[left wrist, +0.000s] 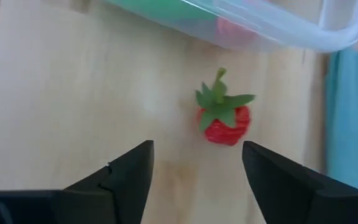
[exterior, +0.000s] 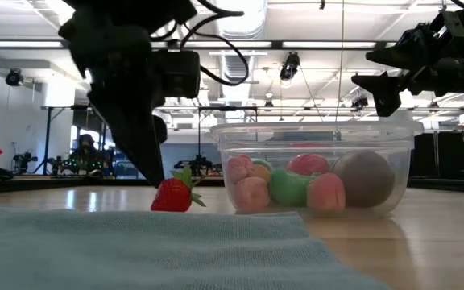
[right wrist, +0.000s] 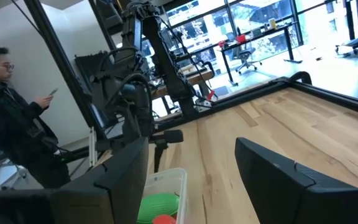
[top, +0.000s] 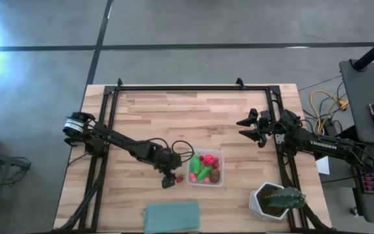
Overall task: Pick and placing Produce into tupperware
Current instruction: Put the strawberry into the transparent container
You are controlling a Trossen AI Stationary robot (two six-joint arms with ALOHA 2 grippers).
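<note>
Left wrist view — strawberry just outside tupperware rim.

Wooden table: tupperware, strawberry (beside it), teal cloth, plant pot.

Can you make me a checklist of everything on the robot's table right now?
Surface: light wooden table.
Job's things: small red toy strawberry with green leaves lies on the wood beside the clear plastic tupperware box, which holds pink, green and brown toy produce.
Clutter: flat teal cloth; green plant in a white pot.
Hands: left hand open above the strawberry; right hand open, raised, apart.
Cables: black loops on the left arm.
Surroundings: person looking at a phone.
</note>
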